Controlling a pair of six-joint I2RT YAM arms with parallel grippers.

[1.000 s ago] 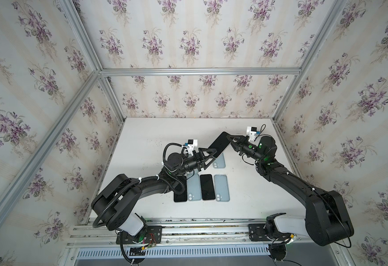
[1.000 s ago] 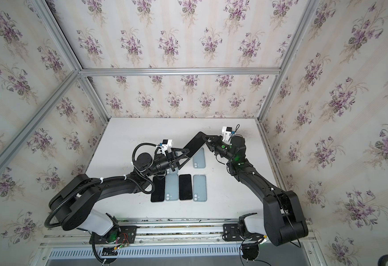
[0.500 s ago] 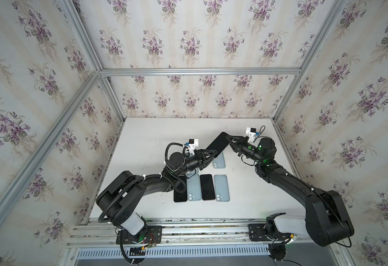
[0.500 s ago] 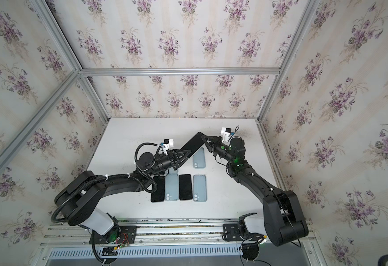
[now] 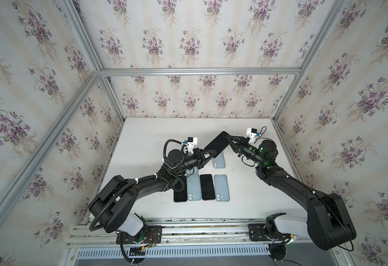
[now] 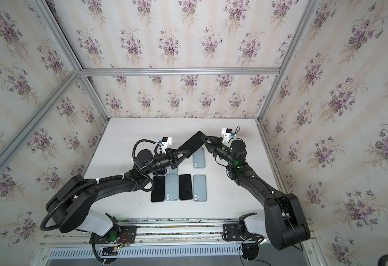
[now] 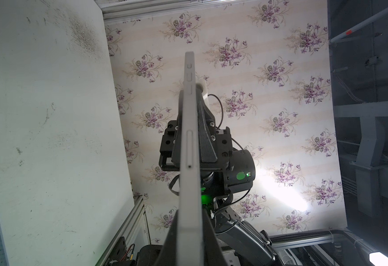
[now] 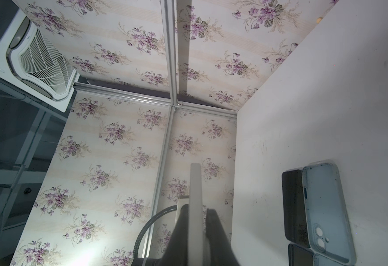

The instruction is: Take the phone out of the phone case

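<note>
A phone (image 5: 218, 144) with a dark screen hangs tilted above the table, held at both ends. My left gripper (image 5: 213, 152) is shut on its lower end and my right gripper (image 5: 228, 138) is shut on its upper end. Both top views show this, with the phone (image 6: 191, 144) between the left gripper (image 6: 187, 153) and the right gripper (image 6: 204, 138). The left wrist view shows the phone's bare grey edge (image 7: 189, 149) running out from my left gripper (image 7: 191, 221). In the right wrist view the same edge (image 8: 195, 184) stands in my right gripper (image 8: 196, 214). A light blue phone case (image 5: 218, 161) lies on the table under the phone.
Near the table's front lie two black phones (image 5: 180, 192) (image 5: 207, 187) alternating with two light blue cases (image 5: 193, 187) (image 5: 221, 187). Another blue case (image 5: 191, 171) is half hidden under my left arm. Aluminium posts and papered walls close in the white table (image 5: 142, 138).
My left gripper has closed on the phone's lower end; a second ago its fingers stood open around it. The right gripper and the phone have stayed in place.
</note>
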